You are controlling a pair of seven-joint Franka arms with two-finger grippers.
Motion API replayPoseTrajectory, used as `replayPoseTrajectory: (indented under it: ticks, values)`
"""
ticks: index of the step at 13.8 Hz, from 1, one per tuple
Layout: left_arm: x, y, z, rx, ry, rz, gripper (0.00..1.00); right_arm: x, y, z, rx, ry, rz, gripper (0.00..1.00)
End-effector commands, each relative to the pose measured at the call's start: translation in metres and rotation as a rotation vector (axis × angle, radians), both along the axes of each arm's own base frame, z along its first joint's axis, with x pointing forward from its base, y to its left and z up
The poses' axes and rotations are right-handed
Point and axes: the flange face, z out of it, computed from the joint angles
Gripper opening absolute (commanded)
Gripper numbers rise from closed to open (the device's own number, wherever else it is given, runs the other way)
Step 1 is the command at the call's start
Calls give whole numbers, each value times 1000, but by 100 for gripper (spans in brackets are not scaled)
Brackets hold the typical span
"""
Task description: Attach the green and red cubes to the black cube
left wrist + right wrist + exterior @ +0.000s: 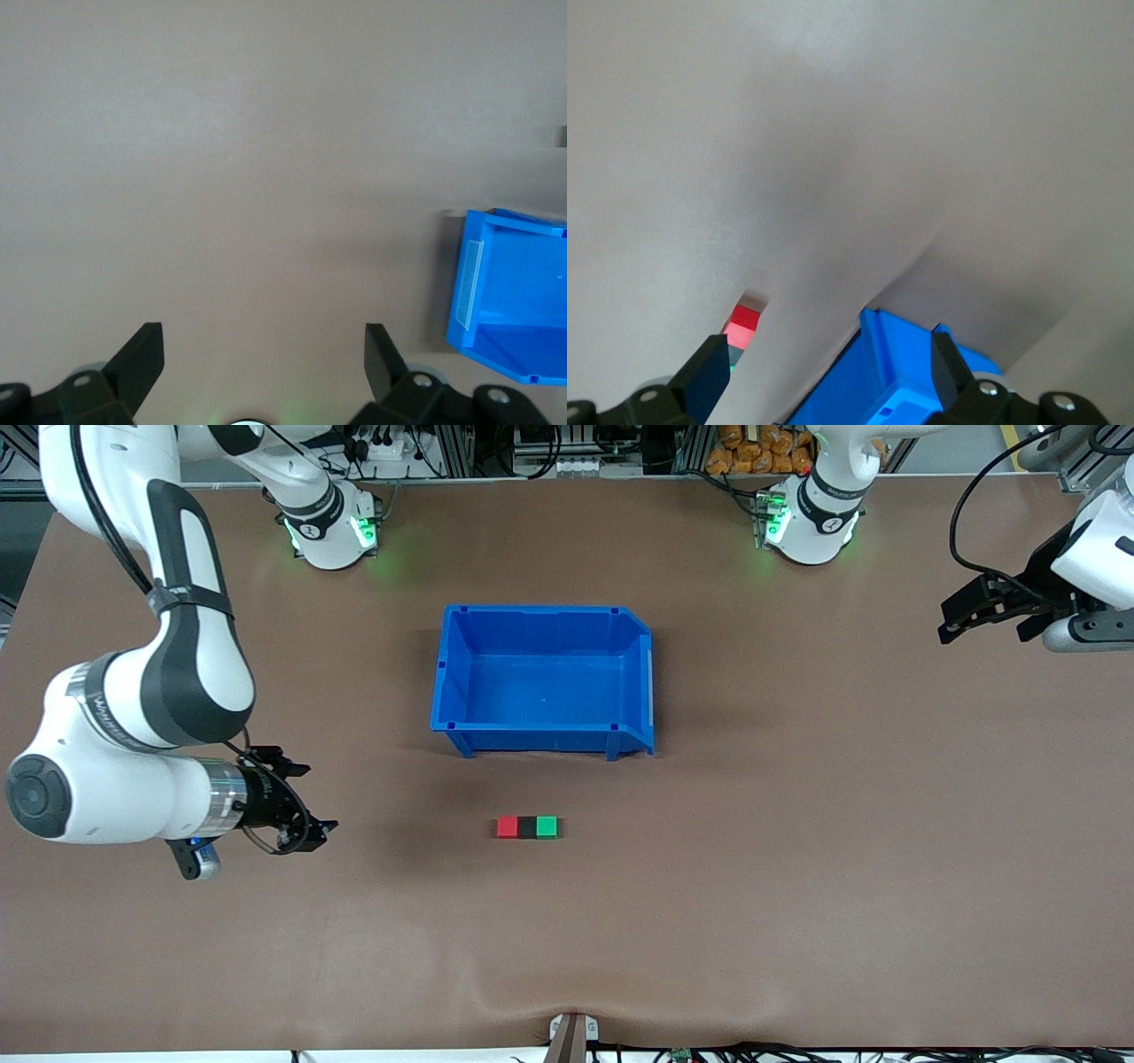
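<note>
Both arms have glossy white shells with dark grey joint bands. Green status lights glow at each base. The right gripper (312, 831) is black with thin black cabling looped beside it; the left gripper (983, 622) carries black fingers (142, 359) and a black cable.

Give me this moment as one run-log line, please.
cubes: red cube, black cube, green cube joined in row | left gripper: open, empty | right gripper: open, empty

The blue bin (461, 682) looks like glossy moulded plastic — the brown table (797, 868) a matt, smooth mat, faintly rippled.
</note>
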Motion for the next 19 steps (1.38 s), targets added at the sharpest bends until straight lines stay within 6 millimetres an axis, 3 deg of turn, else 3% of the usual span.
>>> replayPoseTrajectory:
  ticks: [1,5,8,12,19]
  values:
    - [2,0,4,-13,0,-13,100,-7,-21,29,6,-29,35,100]
    - [1,1,4,-13,0,-11,100,-14,-41,31,19,6,94,100]
    - [1,4,4,-13,0,-5,100,-17,-59,50,39,-26,130,100]
    - [1,-1,4,-13,0,-1,100,-23,-81,55,58,-12,178,100]
    - [0,-1,5,-13,-1,-2,100,-36,-121,85,39,-47,297,100]
